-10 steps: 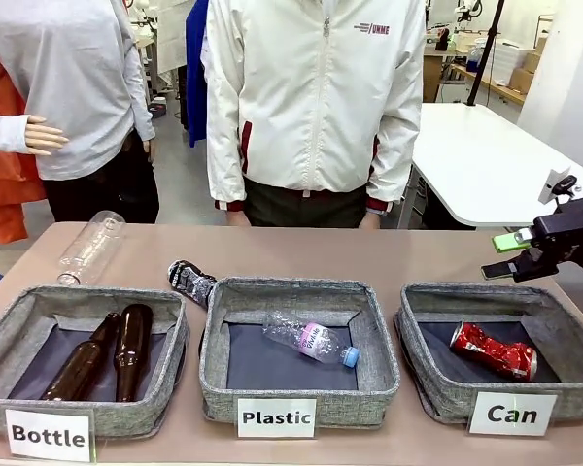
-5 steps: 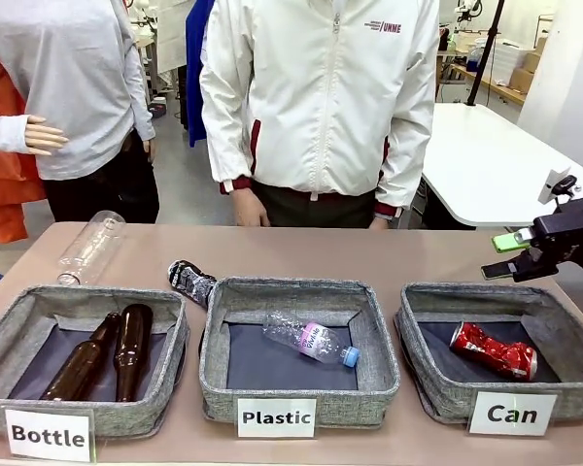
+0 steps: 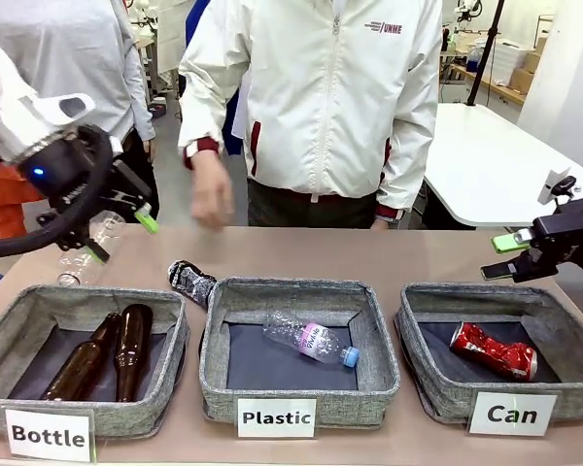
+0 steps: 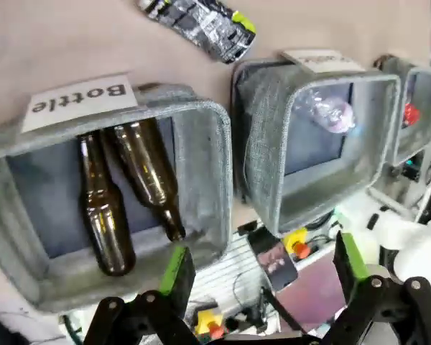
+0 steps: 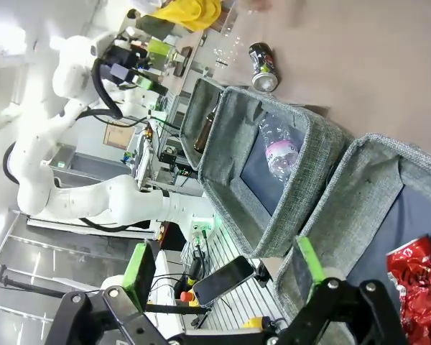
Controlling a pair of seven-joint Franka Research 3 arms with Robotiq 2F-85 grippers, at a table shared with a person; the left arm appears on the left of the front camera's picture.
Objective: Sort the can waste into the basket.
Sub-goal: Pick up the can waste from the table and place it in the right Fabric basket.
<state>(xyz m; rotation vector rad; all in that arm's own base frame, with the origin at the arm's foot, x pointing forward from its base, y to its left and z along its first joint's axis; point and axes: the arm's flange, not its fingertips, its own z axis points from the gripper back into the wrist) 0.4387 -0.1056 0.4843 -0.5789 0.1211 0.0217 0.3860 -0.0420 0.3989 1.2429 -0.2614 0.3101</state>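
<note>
Left gripper (image 3: 122,238) hovers spread, empty, likely lining up on the dark crushed can (image 3: 190,282) lying on the table (image 3: 389,257) by the Plastic bin (image 3: 296,285). Red can (image 3: 493,350) sits in the Can basket (image 3: 445,393) — right gripper (image 3: 502,256) hangs open nearby.

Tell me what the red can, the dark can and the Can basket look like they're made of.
Red can: thin glossy metal, probably aluminium, judging by sharp crumpled creases. Dark can: likely the same, black printed skin, crushed flat. Basket: matte grey woven fabric, heathered weave, soft walls, dark lining.
</note>
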